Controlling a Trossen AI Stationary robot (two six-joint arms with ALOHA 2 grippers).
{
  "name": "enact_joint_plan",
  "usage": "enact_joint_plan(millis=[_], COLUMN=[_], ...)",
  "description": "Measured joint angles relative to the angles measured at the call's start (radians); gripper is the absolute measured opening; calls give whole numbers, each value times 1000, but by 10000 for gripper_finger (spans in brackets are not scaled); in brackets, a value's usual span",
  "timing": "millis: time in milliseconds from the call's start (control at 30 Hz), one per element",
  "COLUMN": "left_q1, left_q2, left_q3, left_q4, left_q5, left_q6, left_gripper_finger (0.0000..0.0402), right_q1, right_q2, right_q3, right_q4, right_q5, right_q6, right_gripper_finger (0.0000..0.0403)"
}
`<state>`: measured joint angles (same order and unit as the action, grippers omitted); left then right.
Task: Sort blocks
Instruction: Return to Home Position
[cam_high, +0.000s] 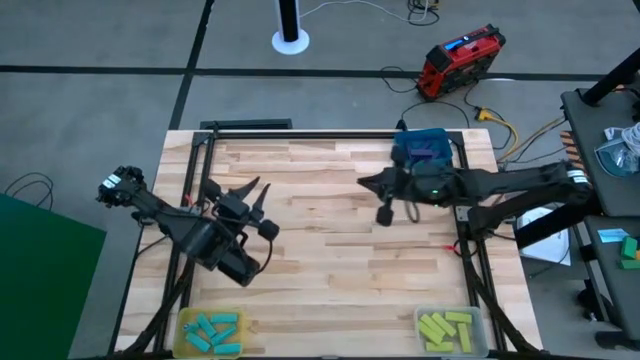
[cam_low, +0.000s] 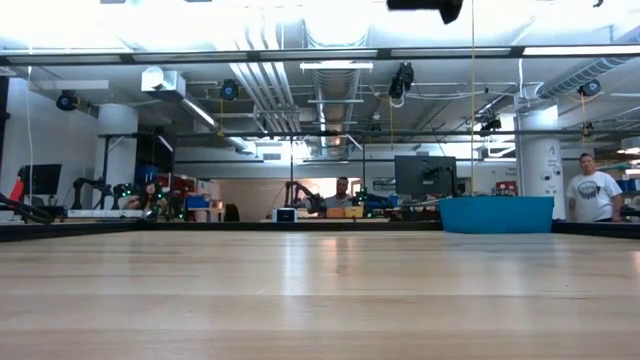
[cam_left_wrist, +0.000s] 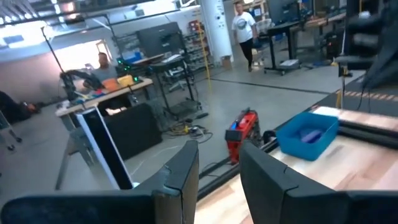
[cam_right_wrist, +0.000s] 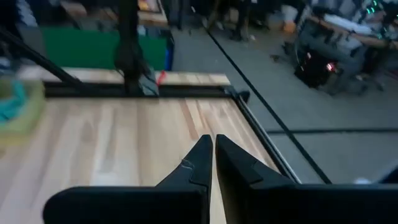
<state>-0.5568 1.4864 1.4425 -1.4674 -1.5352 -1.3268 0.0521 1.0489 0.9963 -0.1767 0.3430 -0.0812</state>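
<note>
Cyan-blue blocks (cam_high: 212, 333) lie in a yellow tray (cam_high: 186, 322) at the table's near left corner. Yellow-green blocks (cam_high: 446, 328) lie in a clear tray (cam_high: 481, 325) at the near right. Dark purple blocks (cam_high: 428, 153) sit in a blue tray (cam_high: 405, 140) at the far right edge; the left wrist view also shows this blue tray (cam_left_wrist: 292, 142). My left gripper (cam_high: 238, 187) hangs open above the table's left part, holding nothing. My right gripper (cam_high: 363, 182) is shut and empty, raised just left of the blue tray, its fingers (cam_right_wrist: 202, 160) pointing toward the table's left.
The bare wooden tabletop (cam_high: 330, 250) stretches between the arms and the trays. A black frame rail (cam_high: 250, 126) runs along the far edge. In the low view the blue tray (cam_low: 495, 213) stands at the far edge. People stand and sit in the room beyond.
</note>
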Motion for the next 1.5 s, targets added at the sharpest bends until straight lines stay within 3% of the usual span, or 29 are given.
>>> enact_joint_plan(millis=[167,333,433,600,800,967,1100,1200,1300,1400,1500], left_q1=[3,21,23,38,68,69,71,74,96,144,192], left_q2=[-13,-48,-61,-48,-41,-48,-50,-54,-58,-42,-22], left_q3=[-2,-2,-2,-1,-1,20,93,182,264,320,350], left_q4=[-52,-36,55,380,376,419,430,330,315,452,543], left_q5=[-1,-4,-5,-28,-29,189,692,923,928,872,915], left_q6=[1,1,1,0,-113,79,306,338,475,759,1077], left_gripper_finger=[94,94,94,94,94,94,94,94,94,94,94], right_q1=[-1,0,0,0,0,0,0,0,0,0,0], right_q2=[-129,-224,-260,-277,-254,-234,-235,-243,-244,-244,-244], right_q3=[-10,-13,-10,-10,-10,-10,-10,-10,-10,-10,-10], right_q4=[13,10,13,28,12,-10,-7,-6,-5,-5,-5], right_q5=[-102,-113,-112,-112,-112,-112,-112,-112,-111,-111,-110], right_q6=[-17,-61,-54,10,3,3,3,-1,-31,-58,-69], right_gripper_finger=[13,13,13,13,13,13,13,13,13,13,13])
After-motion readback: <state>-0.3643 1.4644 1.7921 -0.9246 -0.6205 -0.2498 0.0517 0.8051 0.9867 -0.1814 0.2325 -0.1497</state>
